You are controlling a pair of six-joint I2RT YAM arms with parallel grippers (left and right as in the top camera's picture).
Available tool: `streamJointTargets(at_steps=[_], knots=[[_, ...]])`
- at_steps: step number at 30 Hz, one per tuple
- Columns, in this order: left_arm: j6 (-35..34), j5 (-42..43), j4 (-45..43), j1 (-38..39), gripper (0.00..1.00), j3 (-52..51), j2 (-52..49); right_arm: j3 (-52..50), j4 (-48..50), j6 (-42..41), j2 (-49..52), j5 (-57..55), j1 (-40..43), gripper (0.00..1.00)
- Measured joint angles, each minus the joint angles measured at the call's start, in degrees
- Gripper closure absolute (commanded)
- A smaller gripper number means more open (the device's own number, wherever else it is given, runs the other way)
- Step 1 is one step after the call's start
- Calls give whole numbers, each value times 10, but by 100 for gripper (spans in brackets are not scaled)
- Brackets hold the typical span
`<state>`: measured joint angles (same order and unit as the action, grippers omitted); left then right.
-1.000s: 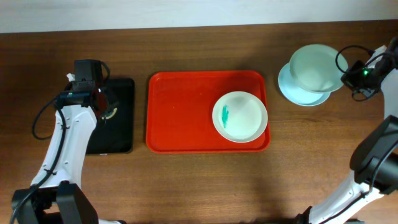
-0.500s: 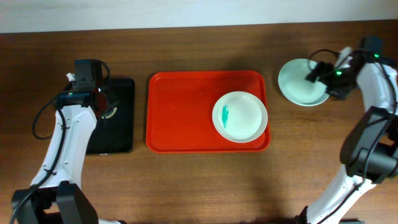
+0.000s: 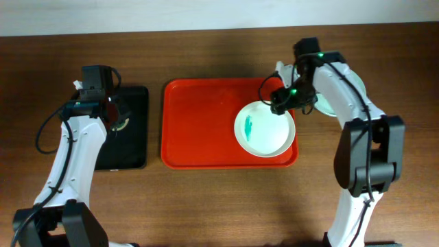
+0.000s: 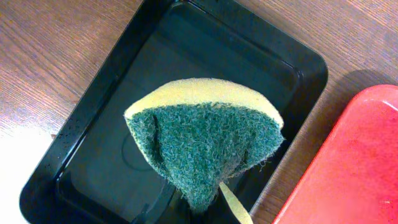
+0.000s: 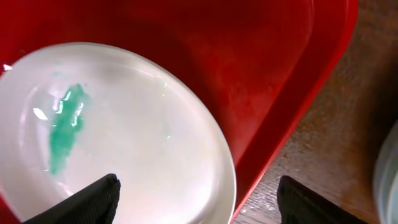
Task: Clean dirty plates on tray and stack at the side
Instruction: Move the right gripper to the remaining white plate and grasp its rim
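The red tray (image 3: pixel 206 123) lies with its long axis left to right across the overhead view. 1 plate (image 3: pixel 267 134) sits flat and face up at its right end, close to the lower right corner. Being round, the plate has no long axis of its own. Its teal smear (image 3: pixel 248 127) does: a short streak on the plate's left half, running roughly top to bottom in the overhead frame.

The right gripper (image 3: pixel 281 99) hangs over the plate's upper right rim. In the right wrist view its fingers (image 5: pixel 93 199) stand wide apart and grip nothing, 1 over the plate and the other past the tray's rim. That spread looks set for taking the plate by its edge, probably to steady or tilt it for wiping. The pale edge at the right of that view is likely the stack (image 5: pixel 390 174) on the bare table (image 3: pixel 206 206), just beside the tray.

The left gripper (image 3: pixel 113 113) waits over the black tray (image 4: pixel 81 130) at the left, closed on a sponge (image 4: pixel 205 143). The sponge is folded by the squeeze, green side toward the camera, and hides the fingers. Parked there it clears the red tray, ready to wipe the smear.
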<state>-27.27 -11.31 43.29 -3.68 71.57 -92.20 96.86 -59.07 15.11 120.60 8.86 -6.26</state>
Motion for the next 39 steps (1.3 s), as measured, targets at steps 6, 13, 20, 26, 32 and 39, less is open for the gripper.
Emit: streamJointTargets(at_steps=[6, 13, 20, 26, 32, 39], knots=[[0, 0, -1, 0, 100, 0, 0, 0, -6, 16, 2, -21, -7, 29], [0, 0, -4, 0, 100, 0, 0, 0, -23, 16, 29, 6, -7, 29], [0, 0, -5, 0, 100, 0, 0, -3, -50, 14, 30, 11, -7, 28], [0, 7, -5, 0, 100, 0, 0, -27, -41, 5, 30, 11, -7, 25], [0, 9, -6, 0, 100, 0, 0, -32, -33, -3, 30, 16, -7, 26], [0, 9, -6, 0, 100, 0, 0, -33, -125, -20, 30, 50, -7, 28]])
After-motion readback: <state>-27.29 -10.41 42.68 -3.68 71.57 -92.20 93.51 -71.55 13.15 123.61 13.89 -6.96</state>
